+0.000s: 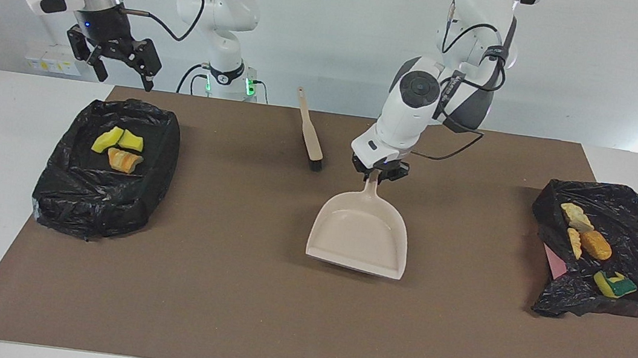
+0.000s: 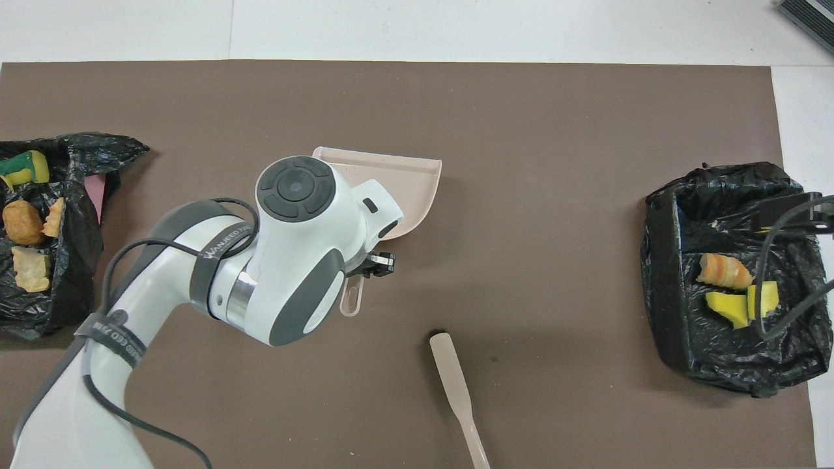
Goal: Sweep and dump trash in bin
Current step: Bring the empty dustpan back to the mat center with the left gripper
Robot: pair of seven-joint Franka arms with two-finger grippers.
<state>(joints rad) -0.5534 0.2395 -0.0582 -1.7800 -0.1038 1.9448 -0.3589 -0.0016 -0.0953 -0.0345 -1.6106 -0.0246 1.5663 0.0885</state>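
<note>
The left gripper (image 1: 379, 173) is clamped on the dustpan (image 1: 359, 236) handle over mid-mat. The right gripper (image 1: 120, 60), fingers spread, hangs over the bin (image 1: 107, 168) at the mat's right-arm edge, trash (image 1: 117, 148) inside. Brush (image 1: 310, 132) lies at the dustpan's eleven o'clock in the facing view; open mat surrounds.
</note>
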